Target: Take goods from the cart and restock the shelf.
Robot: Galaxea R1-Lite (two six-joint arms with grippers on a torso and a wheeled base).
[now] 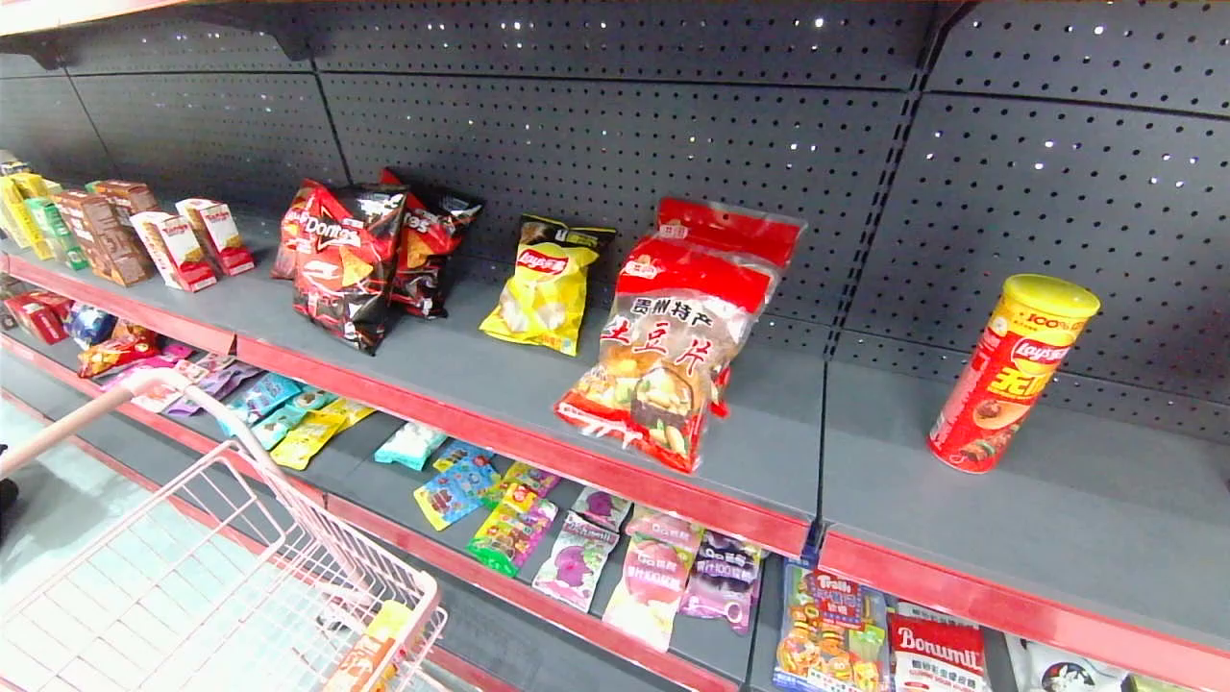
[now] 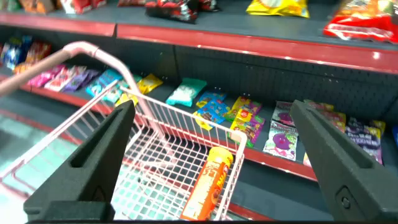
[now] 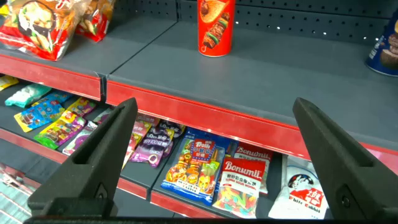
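Observation:
A pink wire cart (image 1: 240, 538) stands at the lower left in front of the shelf (image 1: 1057, 519). An orange canister (image 1: 370, 654) lies in its near corner. In the left wrist view my left gripper (image 2: 212, 106) hangs open above the cart (image 2: 180, 118), with the orange canister (image 2: 208, 183) below and between its fingers, apart from them. In the right wrist view my right gripper (image 3: 216, 102) is open and holds nothing; it faces the grey shelf board (image 3: 249, 81), where a red and yellow chip can (image 3: 216, 26) stands upright. The same chip can (image 1: 1009, 375) stands alone on the shelf's right section.
On the upper shelf stand a large red snack bag (image 1: 673, 356), a yellow chip bag (image 1: 543, 288), dark chip bags (image 1: 351, 259) and small boxes (image 1: 173, 245). Candy packets (image 1: 577, 557) fill the lower shelf. A blue can (image 3: 385, 46) stands at the far edge. Bare board surrounds the chip can.

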